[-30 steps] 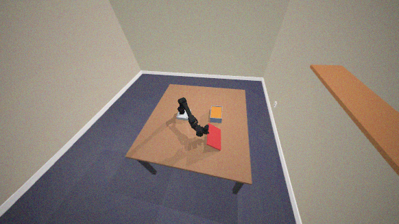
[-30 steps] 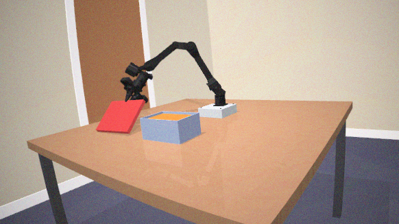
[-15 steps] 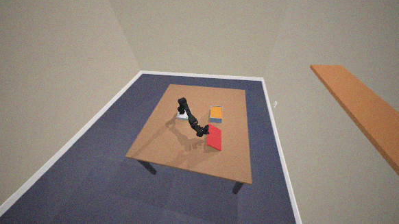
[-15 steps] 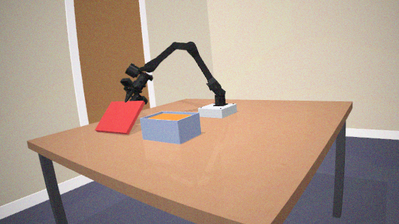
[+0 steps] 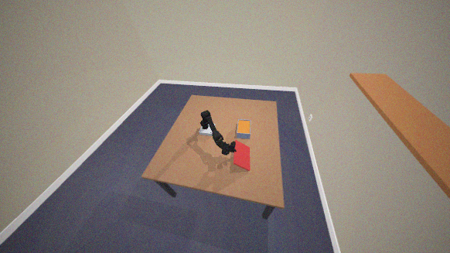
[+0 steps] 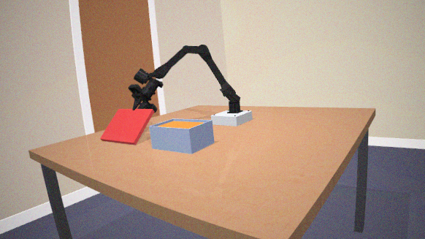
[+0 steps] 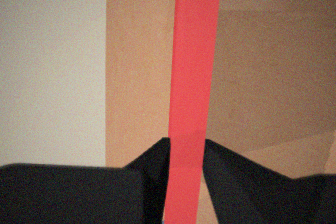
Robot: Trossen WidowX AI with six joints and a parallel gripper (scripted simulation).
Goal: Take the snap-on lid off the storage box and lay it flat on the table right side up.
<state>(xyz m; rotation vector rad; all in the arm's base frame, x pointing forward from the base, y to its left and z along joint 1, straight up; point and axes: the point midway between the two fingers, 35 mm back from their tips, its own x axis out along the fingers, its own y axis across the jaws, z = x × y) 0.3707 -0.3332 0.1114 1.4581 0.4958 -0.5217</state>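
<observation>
Plastic-looking and plain red, the lid (image 5: 242,156) (image 6: 127,126) (image 7: 193,75) slanted steeply beside the storage box (image 5: 243,135) (image 6: 171,140), a flat, rectangular slab with crisp corners and a thin, straight edge. From where I stood, its upper edge was up at the gripper (image 5: 233,148) (image 6: 143,108) (image 7: 187,140), and its lower edge sloped down near the tabletop; I couldn't tell whether it touched. The black jaws were closed on the lid, one angular, tapering fingertip pressed against each side of it.

The box was off to one side, upright on the table (image 5: 232,104) (image 6: 274,170) (image 7: 139,75), its lid already off. It had smooth, blue-grey walls, square corners and a narrow rim around a flat, bright orange surface (image 5: 243,126) (image 6: 182,124) inside. The lid stood apart from the box, neither flat nor laid down.

The arm (image 5: 216,134) (image 6: 215,69), matte black and knobbly at its joints, arched up from a squat, whitish block of a base (image 5: 202,131) (image 6: 222,120) and bent down to the lid. Under it all spread a brown, faintly grained top on dark, straight-sided legs (image 5: 167,189) (image 6: 361,185). A soft shadow of the arm stretched across the wood-like surface.
</observation>
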